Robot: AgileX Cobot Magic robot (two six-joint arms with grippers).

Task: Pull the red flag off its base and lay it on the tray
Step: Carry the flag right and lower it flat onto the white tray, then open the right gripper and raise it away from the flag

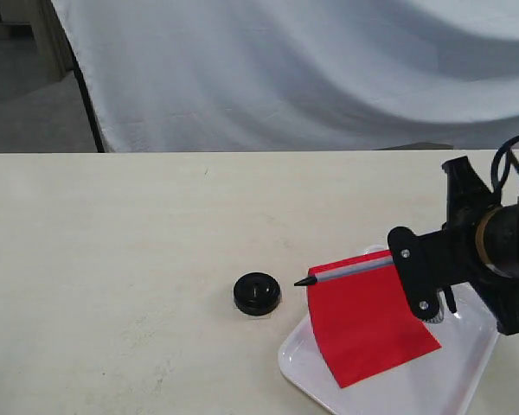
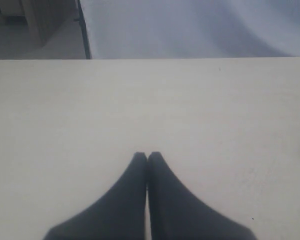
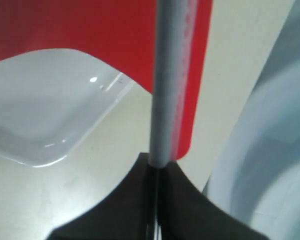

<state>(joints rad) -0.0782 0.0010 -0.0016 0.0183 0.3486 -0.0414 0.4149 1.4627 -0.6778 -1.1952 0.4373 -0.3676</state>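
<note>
While my right claw [image 1: 413, 270] is clamped on the red flag [image 1: 368, 324] just past the grey part of its pole, the pole runs roughly level, black tip pointing at the base [image 1: 257, 294]. Tip stops just short of the base, no contact. Flag is out of the base; the base sits alone on the tabletop [image 1: 112, 259], just beside the tray [image 1: 471, 367]. Cloth hangs from the pole over the tray's base-side end. Can't tell whether its lower edge touches the tray. Right wrist view: pole comes straight out from between my fingertips, cloth to one side, tray corner beneath. Left claw [image 2: 147, 157] is pressed together on nothing, over bare tabletop.
</note>
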